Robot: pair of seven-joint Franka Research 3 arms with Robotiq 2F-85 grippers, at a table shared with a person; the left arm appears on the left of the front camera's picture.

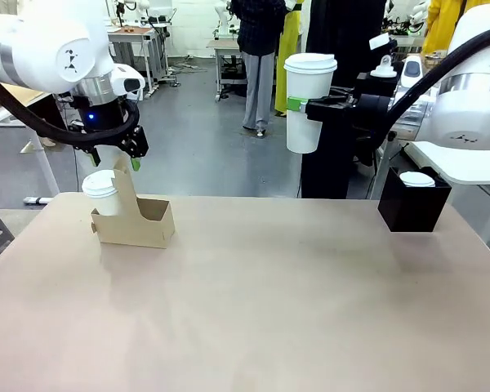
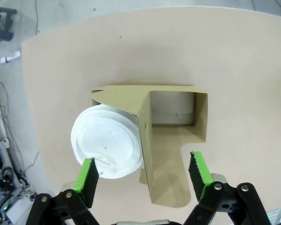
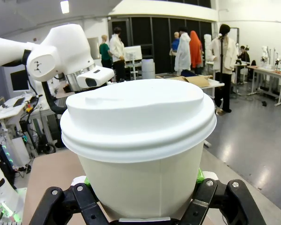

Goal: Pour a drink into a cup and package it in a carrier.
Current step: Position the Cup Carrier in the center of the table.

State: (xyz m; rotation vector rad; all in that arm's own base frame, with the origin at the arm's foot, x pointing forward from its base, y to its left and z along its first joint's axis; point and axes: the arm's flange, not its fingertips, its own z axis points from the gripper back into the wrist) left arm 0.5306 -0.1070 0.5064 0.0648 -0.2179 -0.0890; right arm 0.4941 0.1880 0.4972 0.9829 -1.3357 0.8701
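Green pads (image 3: 200, 176) of the right gripper (image 3: 143, 182) press against both sides of the cup (image 3: 138, 154), about halfway up its wall, so the jaws are clamped on it. The cup is upright with its white plastic lid (image 3: 138, 110) seated on the rim. Seen from the front, this arm holds the cup high in the air, well clear of the table (image 1: 269, 310), about over the far edge and a little right of its middle.

Over by the far left corner, the left gripper (image 2: 143, 177) hangs pointing down above the carrier (image 2: 200, 117). Its jaws are spread, one finger to each side of the raised handle panel (image 2: 145, 150), and the pads stand apart from the cardboard with a gap on either side. In the front view the fingertips sit level with the top of that panel.

Brown and upright, the carrier rests flat on the table close to the far left corner. A smaller lidded cup (image 2: 107, 140) sits in the compartment on the side toward the left edge, its lid rising above the cardboard wall. The second compartment (image 2: 173, 115) opens on the side toward the table's middle.

At the far right corner stands a black box (image 1: 412, 211) with a round white lid (image 1: 416, 179) showing at its top.
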